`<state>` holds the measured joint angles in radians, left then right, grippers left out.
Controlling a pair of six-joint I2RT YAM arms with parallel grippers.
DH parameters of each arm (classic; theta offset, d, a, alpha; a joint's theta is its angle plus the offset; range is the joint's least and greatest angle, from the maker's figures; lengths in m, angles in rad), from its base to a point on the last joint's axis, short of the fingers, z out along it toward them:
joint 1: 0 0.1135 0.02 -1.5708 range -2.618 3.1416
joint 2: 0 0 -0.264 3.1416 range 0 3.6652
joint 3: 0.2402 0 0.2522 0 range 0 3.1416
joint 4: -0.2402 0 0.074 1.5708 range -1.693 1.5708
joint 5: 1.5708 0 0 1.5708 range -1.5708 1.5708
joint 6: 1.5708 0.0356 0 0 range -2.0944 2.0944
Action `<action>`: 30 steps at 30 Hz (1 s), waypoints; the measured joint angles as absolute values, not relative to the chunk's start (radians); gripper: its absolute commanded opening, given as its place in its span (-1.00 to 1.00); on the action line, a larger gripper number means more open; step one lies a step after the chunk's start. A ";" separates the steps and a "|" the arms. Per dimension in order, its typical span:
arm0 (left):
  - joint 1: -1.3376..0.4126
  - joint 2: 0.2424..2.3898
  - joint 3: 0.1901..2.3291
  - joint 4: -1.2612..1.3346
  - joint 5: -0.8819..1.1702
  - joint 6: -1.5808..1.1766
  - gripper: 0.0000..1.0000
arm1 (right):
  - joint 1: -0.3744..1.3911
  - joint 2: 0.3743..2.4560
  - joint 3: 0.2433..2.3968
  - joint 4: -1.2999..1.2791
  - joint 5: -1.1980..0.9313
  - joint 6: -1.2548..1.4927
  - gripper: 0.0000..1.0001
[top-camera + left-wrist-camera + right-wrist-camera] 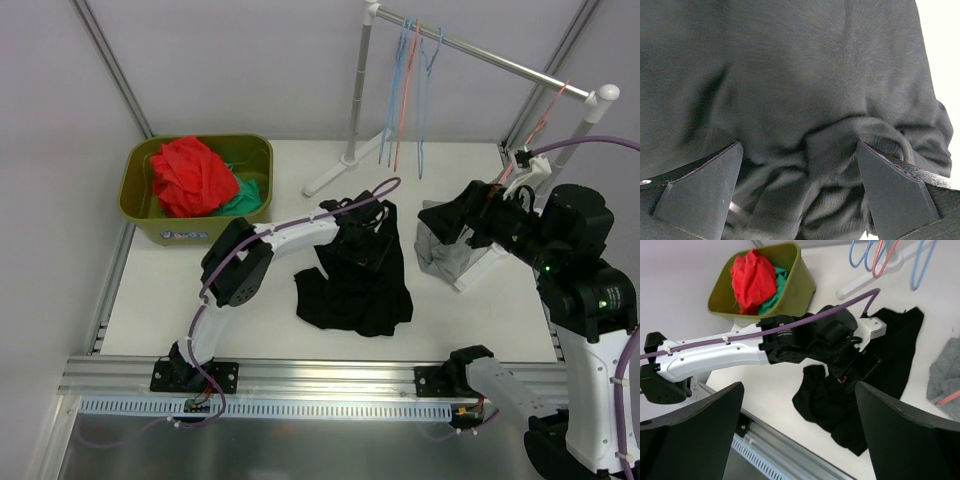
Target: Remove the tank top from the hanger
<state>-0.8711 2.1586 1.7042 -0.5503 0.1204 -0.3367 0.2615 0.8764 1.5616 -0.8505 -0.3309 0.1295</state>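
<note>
A black tank top (355,275) lies crumpled on the white table, mid-centre; no hanger shows in it. My left gripper (362,232) is down on its upper part, open, with bunched black fabric (805,165) filling the gap between the two fingers (700,192). My right gripper (450,215) is open and empty, held above the table's right side; its wrist view (797,440) looks down on the left arm and the black tank top (850,405). A grey garment (445,255) lies under the right gripper, with a pink hanger piece (946,398) on it.
An olive bin (250,150) holding red and green clothes stands at the back left. A white clothes rack (355,100) with blue and pink hangers (405,80) stands at the back, with one pink hanger (548,115) further right on its rail.
</note>
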 measured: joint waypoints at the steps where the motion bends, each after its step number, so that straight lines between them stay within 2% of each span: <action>1: -0.883 2.176 1.707 -0.545 0.108 -0.347 0.97 | 0.262 0.876 1.548 -0.860 -0.345 0.130 0.99; 3: -0.910 2.191 1.711 -0.545 0.064 -0.356 0.97 | 0.261 0.871 1.528 -0.881 -0.364 0.129 0.99; 4: -0.923 2.190 1.710 -0.540 0.043 -0.360 0.87 | 0.261 0.871 1.523 -0.889 -0.370 0.128 0.99; 5: -0.939 2.193 1.707 -0.535 0.013 -0.361 0.56 | 0.261 0.870 1.520 -0.896 -0.376 0.127 0.99; 7: -0.966 2.193 1.695 -0.529 -0.040 -0.374 -0.25 | 0.261 0.867 1.520 -0.899 -0.385 0.126 0.99; 8: -0.979 2.192 1.684 -0.522 -0.067 -0.381 -0.80 | 0.261 0.865 1.520 -0.899 -0.389 0.126 0.99; 9: -0.987 2.188 1.673 -0.512 -0.077 -0.391 -1.00 | 0.261 0.865 1.520 -0.899 -0.391 0.125 0.99; 14: -1.008 2.122 1.583 -0.472 -0.138 -0.412 -1.00 | 0.261 0.865 1.525 -0.903 -0.402 0.117 0.99; 20: -0.943 1.893 1.515 -0.647 -0.199 -0.410 -1.00 | 0.261 0.878 1.535 -0.904 -0.402 0.104 0.99; 25: -0.799 1.698 1.774 -0.770 -0.230 -0.398 -1.00 | 0.261 0.885 1.535 -0.903 -0.398 0.099 0.99; 30: -0.613 1.666 2.152 -0.855 -0.265 -0.355 -1.00 | 0.261 0.895 1.543 -0.902 -0.397 0.095 0.99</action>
<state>-0.6132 1.6661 2.1517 -0.8547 -0.2649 -0.3553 0.2611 0.8948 1.5429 -0.9016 -0.3965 0.0952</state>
